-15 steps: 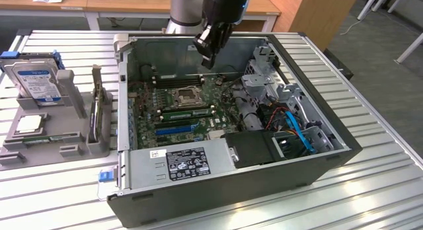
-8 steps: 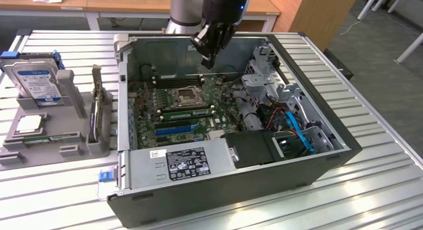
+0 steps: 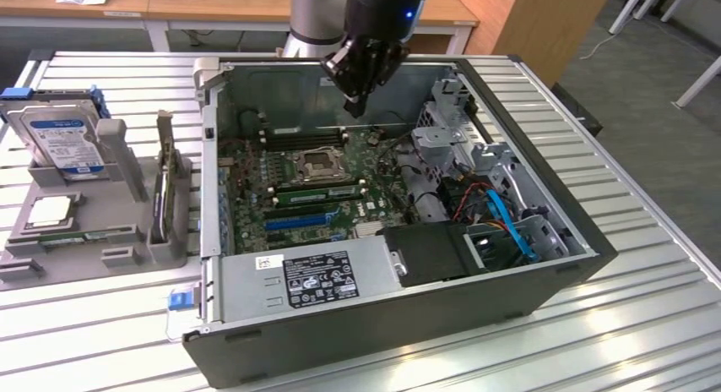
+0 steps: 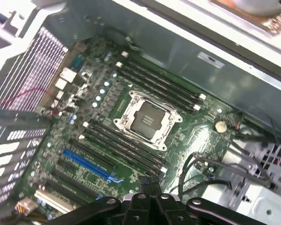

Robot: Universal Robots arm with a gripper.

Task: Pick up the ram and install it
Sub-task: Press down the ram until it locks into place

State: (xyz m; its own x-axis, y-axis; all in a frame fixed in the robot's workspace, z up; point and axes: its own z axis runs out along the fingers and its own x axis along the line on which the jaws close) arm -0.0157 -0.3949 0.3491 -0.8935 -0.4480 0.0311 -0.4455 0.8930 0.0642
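The ram (image 3: 86,237), a narrow green stick, lies flat in the grey fixture (image 3: 113,257) at the exterior view's left, outside the computer case. My gripper (image 3: 356,109) hangs over the far part of the open case (image 3: 394,324), well away from the ram, its fingers (image 4: 150,185) together and nothing seen between them. Below it lies the motherboard with the bare processor socket (image 4: 147,119) and black memory slots (image 4: 159,86) on either side of it. A green strip (image 3: 321,190) runs along the slots near the socket; I cannot tell whether it is a stick.
The fixture also holds a hard drive (image 3: 62,143), a square silver processor chip (image 3: 51,210) and an upright card (image 3: 169,189). Inside the case are a blue expansion slot (image 4: 86,164), a drive cage (image 3: 451,134), cables (image 3: 507,219) and the power supply (image 3: 304,278).
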